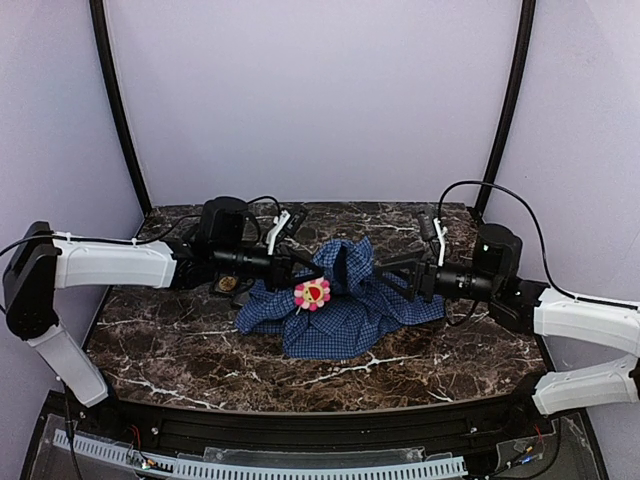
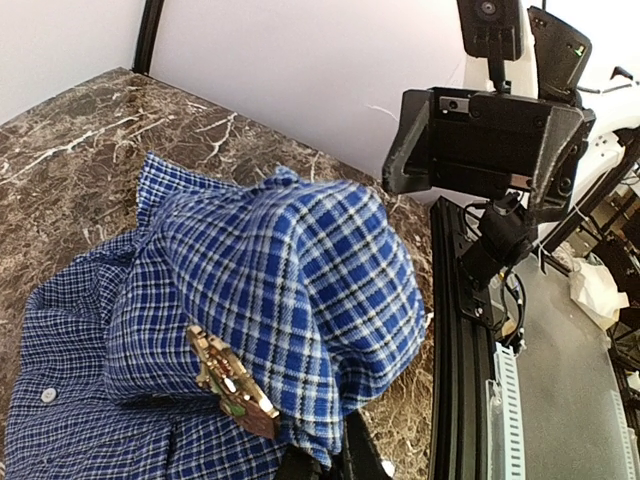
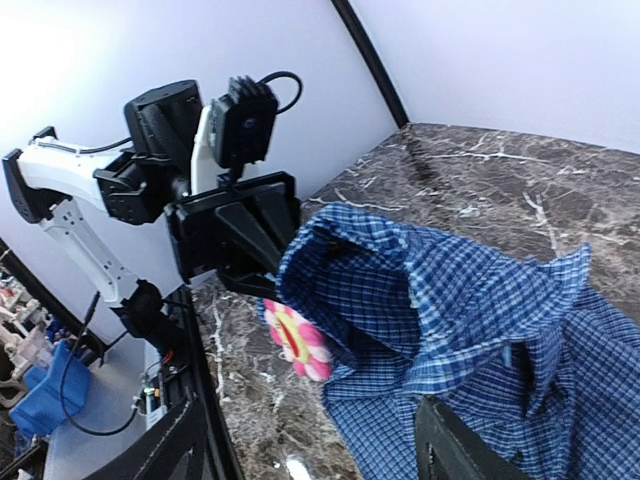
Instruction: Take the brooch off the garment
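The garment (image 1: 350,312), a blue checked shirt, lies bunched in the middle of the marble table (image 1: 180,345). One fold of it is held up. My left gripper (image 1: 300,265) is shut on that fold, and in the left wrist view the cloth (image 2: 300,250) drapes over its fingers (image 2: 345,455). The brooch (image 1: 312,293), a pink flower with a yellow centre, hangs on the cloth just below that grip, and it also shows in the right wrist view (image 3: 298,342). My right gripper (image 1: 386,270) stands open beside the shirt's right side. Its fingers (image 3: 455,445) are spread wide with nothing in them.
A gold-brown beaded ornament (image 2: 232,385) sits on the cloth in the left wrist view. A small gold object (image 1: 228,284) lies on the table under the left arm. A black rail (image 1: 300,425) runs along the near edge, and pale walls (image 1: 310,100) close in the back and sides.
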